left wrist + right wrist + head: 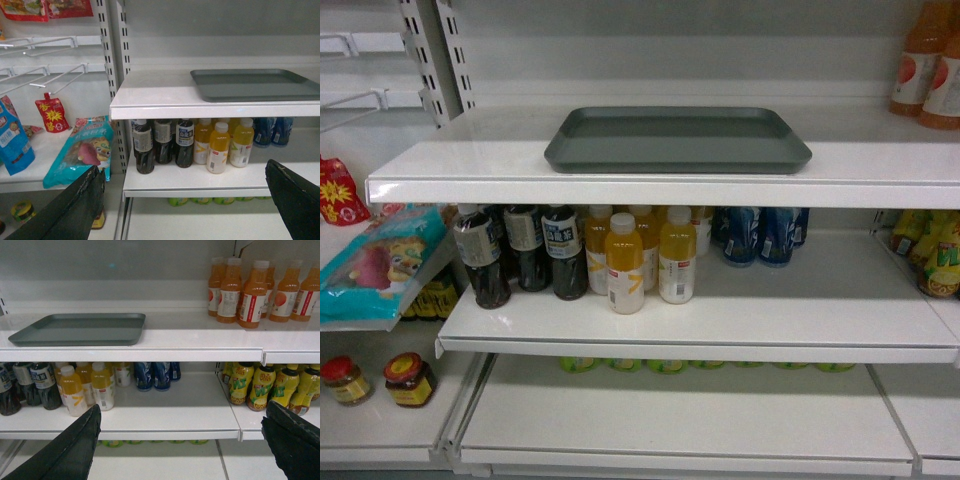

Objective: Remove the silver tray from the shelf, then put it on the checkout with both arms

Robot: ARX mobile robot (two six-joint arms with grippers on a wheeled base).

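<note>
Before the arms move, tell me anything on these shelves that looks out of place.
The silver tray lies flat on the shelf, a lone non-product among drinks. A teal snack bag overhangs its shelf edge, tilted. Nothing looks spilled or damaged.

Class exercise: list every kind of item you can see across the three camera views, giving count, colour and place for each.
silver tray: one, grey-silver, flat on the top shelf.
dark bottles: at least three, near-black, lower shelf, left.
yellow bottles: several, lower shelf, centre.
blue cans: several, right of the yellow bottles.
orange bottles: at least five, top shelf, right of the tray.
yellow-green bottles: several, lower right bay.
snack bags: several, teal, blue and red, left bay.
jars: two, red-lidded, bottom left.
left gripper: black, open, empty.
right gripper: black, open, empty.
</note>
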